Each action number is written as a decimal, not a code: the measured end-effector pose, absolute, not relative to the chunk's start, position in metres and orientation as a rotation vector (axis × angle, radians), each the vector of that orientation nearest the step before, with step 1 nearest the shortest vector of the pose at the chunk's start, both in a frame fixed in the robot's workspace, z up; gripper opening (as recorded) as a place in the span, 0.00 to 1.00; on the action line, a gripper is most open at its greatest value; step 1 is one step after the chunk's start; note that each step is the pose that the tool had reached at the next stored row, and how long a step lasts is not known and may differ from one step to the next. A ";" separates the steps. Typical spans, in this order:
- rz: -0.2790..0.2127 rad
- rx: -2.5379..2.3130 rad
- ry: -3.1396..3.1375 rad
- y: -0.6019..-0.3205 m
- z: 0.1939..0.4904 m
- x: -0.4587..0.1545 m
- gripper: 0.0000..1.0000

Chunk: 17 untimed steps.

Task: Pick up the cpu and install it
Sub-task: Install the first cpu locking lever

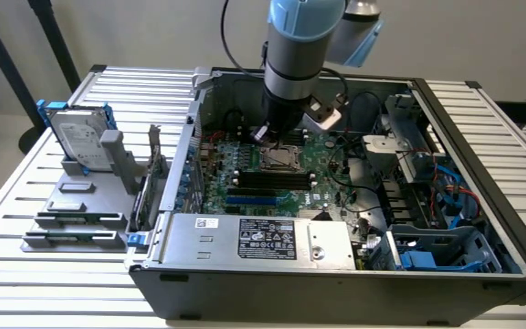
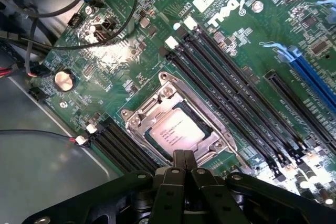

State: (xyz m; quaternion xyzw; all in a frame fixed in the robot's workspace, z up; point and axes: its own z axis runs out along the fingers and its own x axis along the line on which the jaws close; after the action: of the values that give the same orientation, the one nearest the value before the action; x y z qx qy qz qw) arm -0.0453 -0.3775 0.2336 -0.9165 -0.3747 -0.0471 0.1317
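The cpu [image 2: 176, 132], a small square chip with a silver-grey top, lies flat inside the metal socket frame [image 2: 137, 115] on the green motherboard [image 2: 236, 51]. My gripper [image 2: 184, 155] is shut, its two black fingers pressed together with nothing between them, and the tips hang just over the socket frame's edge beside the cpu. In the exterior view the gripper [image 1: 270, 134] reaches down into the open computer case, right above the socket and cpu [image 1: 281, 159].
Black memory slots [image 2: 231, 82] run beside the socket, and loose cables [image 2: 63, 19] lie near the board's edge. The case walls [image 1: 446, 137] and power supply [image 1: 254, 240] surround the board. Outside the case stand a hard drive in a blue bracket [image 1: 80, 140] and grey tray blocks [image 1: 76, 219].
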 end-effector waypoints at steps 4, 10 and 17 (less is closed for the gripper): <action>-0.137 -2.660 -1.088 -0.385 0.236 -0.048 0.11; -0.137 -2.660 -1.088 -0.397 0.241 -0.051 0.11; -0.137 -2.660 -1.087 -0.410 0.250 -0.055 0.11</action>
State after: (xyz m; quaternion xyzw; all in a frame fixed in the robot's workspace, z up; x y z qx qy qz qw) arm -0.0550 -0.4099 0.2495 -0.9166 -0.3746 -0.0472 0.1317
